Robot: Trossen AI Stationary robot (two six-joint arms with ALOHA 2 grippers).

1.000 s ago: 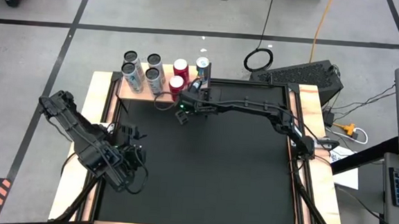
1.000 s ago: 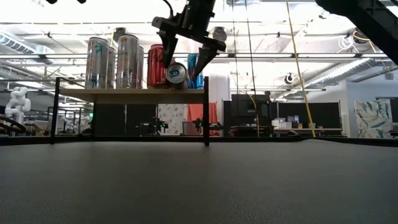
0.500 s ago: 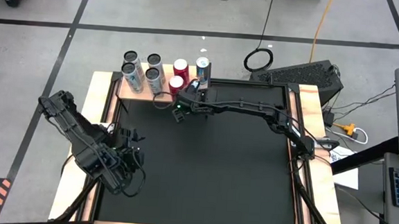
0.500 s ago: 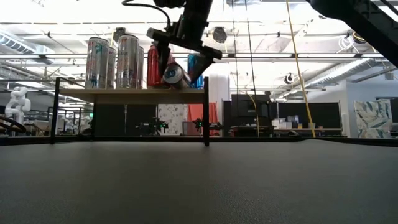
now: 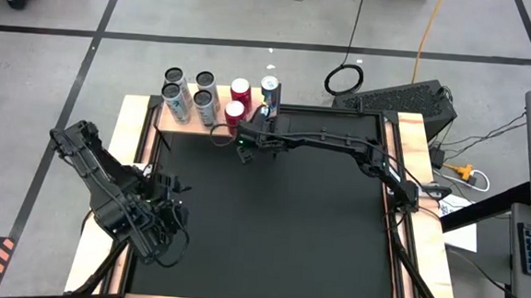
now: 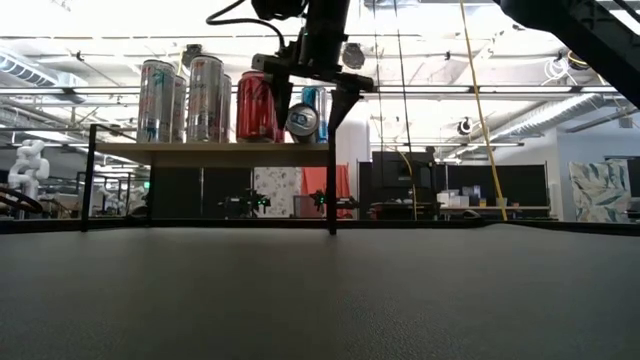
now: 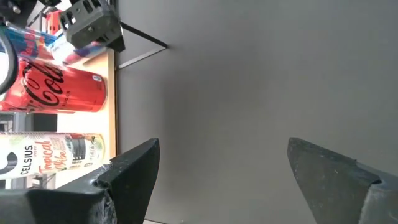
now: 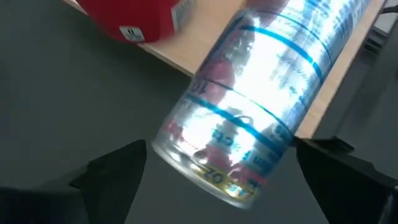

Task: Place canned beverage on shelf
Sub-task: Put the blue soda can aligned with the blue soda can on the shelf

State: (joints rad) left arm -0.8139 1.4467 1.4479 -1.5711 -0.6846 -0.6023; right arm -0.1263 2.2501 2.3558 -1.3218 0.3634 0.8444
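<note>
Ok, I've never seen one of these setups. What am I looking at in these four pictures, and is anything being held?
These are two dark robot arms at a table, each ending in a two-finger gripper. One picture looks straight down, one looks level across the black mat, and two come from cameras on the arms' wrists. At the table's far edge stands a small wooden shelf carrying upright silver cans and red cans. The right gripper is at the shelf's end, fingers spread around a silver-and-blue can lying tilted at the shelf edge. The fingers look open, not clamped. The left gripper hovers open over the mat's left side, holding nothing.
</note>
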